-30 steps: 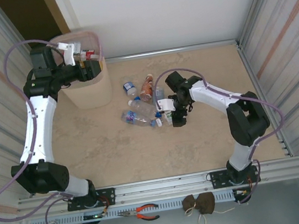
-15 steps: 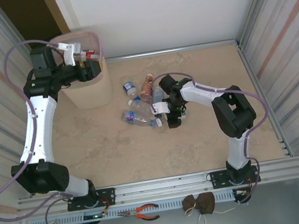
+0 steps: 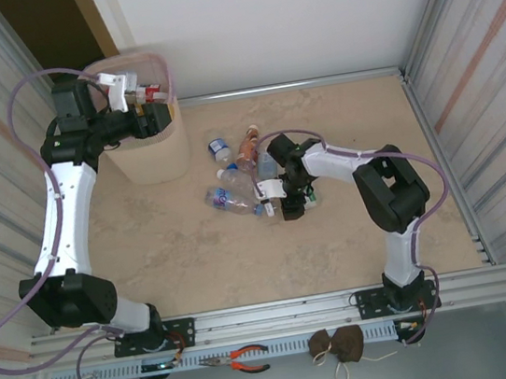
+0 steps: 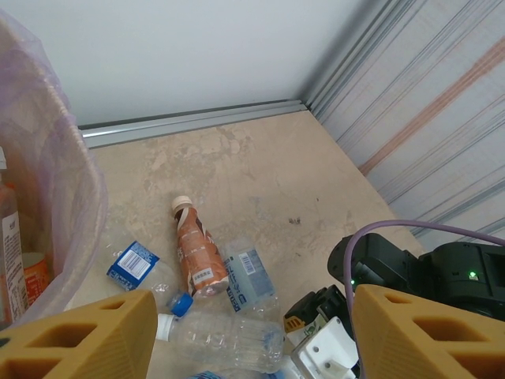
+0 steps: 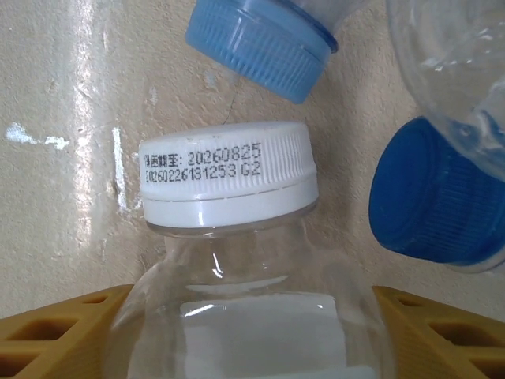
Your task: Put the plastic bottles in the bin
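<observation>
Lying on the tan table (image 3: 196,254), a clear bottle with a white cap (image 5: 245,260) is seen between the fingers of the right gripper (image 5: 252,332). The fingers are set close against both its sides, but whether it is gripped cannot be told. Two blue caps (image 5: 438,197) are found just beside it. The left gripper (image 4: 252,324) is held over the bin (image 3: 149,157) at the far left, its jaws half apart and empty. Other bottles (image 3: 234,187) are scattered near the right gripper.

My top camera looks down on the whole bench (image 3: 353,232) from the near edge. Left wrist views the bottle pile (image 4: 201,260) from far left; right wrist, close up.
</observation>
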`<state>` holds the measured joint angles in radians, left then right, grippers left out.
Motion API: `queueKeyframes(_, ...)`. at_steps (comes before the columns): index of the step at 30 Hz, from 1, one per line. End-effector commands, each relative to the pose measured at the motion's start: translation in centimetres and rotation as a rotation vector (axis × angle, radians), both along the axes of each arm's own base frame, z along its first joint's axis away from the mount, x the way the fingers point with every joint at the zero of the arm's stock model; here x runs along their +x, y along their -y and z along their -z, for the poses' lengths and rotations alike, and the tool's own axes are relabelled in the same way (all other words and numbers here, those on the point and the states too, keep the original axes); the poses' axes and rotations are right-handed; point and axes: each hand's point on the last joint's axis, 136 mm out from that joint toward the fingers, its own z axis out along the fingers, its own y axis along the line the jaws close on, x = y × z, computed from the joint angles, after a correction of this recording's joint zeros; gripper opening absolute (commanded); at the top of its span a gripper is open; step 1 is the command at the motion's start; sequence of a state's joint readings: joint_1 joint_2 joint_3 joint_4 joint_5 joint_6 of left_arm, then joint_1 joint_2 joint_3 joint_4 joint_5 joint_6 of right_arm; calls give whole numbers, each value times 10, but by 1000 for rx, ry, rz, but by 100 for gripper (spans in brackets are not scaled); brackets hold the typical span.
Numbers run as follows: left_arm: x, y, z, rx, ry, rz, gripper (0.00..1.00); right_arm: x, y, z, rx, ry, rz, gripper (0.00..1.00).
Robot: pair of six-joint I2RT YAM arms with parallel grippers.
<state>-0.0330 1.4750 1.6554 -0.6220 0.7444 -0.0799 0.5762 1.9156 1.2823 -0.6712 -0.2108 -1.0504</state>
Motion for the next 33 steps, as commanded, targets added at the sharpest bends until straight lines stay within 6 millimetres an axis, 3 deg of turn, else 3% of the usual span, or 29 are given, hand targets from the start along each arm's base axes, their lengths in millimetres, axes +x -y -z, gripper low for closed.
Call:
queueKeyframes(1, -11, 2, -18, -28, 51, 22, 67, -16, 4, -5, 3, -37, 46, 65)
queueKeyframes(8, -16, 3, -19, -40, 54, 24, 66, -29, 8, -22, 47, -74, 180, 59)
queueKeyframes(18, -25, 8, -24, -100, 95, 41, 66, -47, -9, -73, 299, -171, 399, 57)
queueKeyframes(26, -40, 18, -34, -161, 167, 111, 71, -42, -19, -137, 579, -167, 515, 57)
queueKeyframes(33, -66, 36, -53, -215, 316, 280, 71, -39, -22, -210, 834, -117, 530, 56)
